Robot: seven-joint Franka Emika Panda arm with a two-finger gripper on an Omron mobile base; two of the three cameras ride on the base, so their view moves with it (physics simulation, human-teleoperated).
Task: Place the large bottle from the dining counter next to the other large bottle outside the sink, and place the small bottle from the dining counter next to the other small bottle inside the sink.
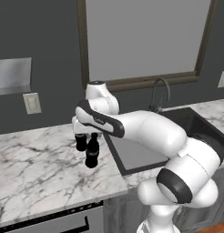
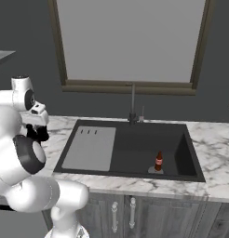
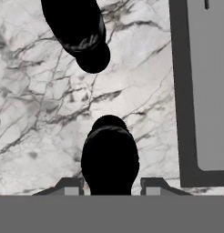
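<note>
My gripper [image 1: 89, 135] is shut on the neck of a tall black large bottle [image 1: 92, 154], upright over the white marble counter [image 1: 36, 168] left of the sink [image 2: 135, 144]. From above, its dark cap [image 3: 109, 154] sits between my fingertips, gripper [image 3: 109, 185]. The other large bottle [image 1: 81, 142] [image 3: 79, 32] stands just behind and left of it, apart, outside the sink. The other small bottle [image 2: 158, 161], reddish-brown, stands inside the basin. The small bottle and the dining counter are out of view.
A grey ribbed drainboard [image 2: 90, 148] fills the sink's left part, its edge close to the right of the held bottle. A thin dark faucet [image 2: 132, 104] rises behind the basin under a window. Open marble stretches left of the bottles.
</note>
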